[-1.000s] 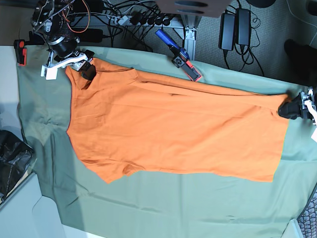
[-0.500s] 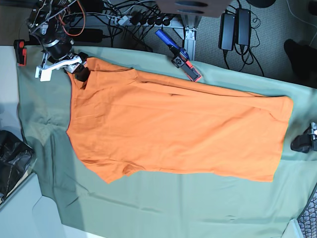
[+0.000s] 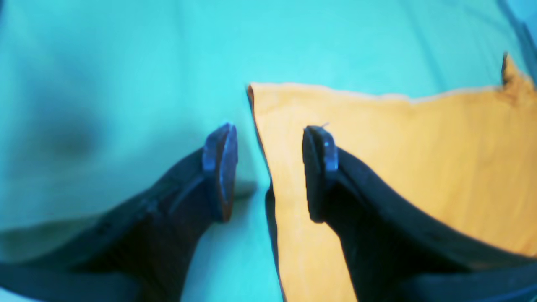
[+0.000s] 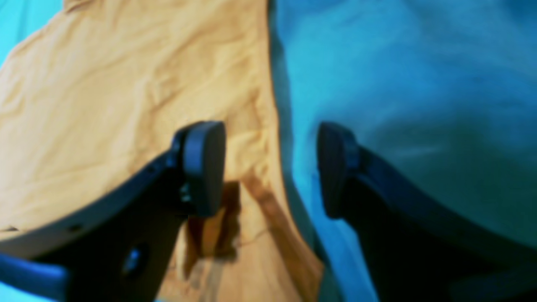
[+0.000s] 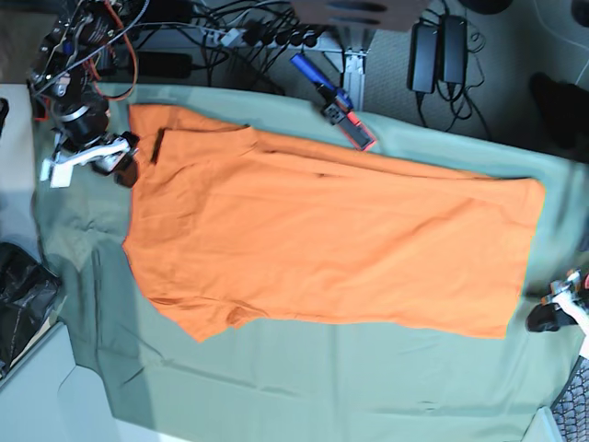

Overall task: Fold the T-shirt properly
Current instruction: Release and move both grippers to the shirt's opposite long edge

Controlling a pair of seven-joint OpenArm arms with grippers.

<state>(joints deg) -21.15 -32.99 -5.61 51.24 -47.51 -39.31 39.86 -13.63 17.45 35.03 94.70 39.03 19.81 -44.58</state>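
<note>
The T-shirt (image 5: 322, 239) is being shown folded in half lengthwise on the green sheet (image 5: 276, 378) covering the counter, its long axis running from left to right across the base view, the collar end at the left. The right hand (image 5: 124, 166) is being held wide and empty just beside the upper-left corner, one finger (image 4: 201, 167) over cloth. The left hand (image 5: 552, 318) is being held part open, gripping nothing, just off the lower-right hem corner. Each corner is probably being lined up for the next fold.
</note>
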